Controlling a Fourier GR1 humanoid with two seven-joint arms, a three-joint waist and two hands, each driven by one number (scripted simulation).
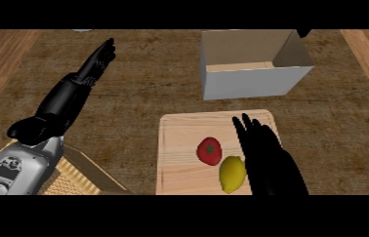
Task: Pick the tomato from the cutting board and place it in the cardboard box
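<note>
A red tomato [209,150] lies on the light wooden cutting board [180,133] at the lower middle. A yellow lemon [232,174] sits just below and right of it. My right hand [261,146] is over the board's right side, fingers straight and pointing away, just right of the tomato and lemon and holding nothing. The cardboard box [249,82] stands open-topped beyond the board, at the upper right. My left hand [97,63] is stretched out at the upper left, fingers straight, far from the board.
The counter top [144,94] is dark brown and speckled. A woven basket [72,177] shows at the lower left under my left forearm. Lighter wood strips run along the far left and far right edges.
</note>
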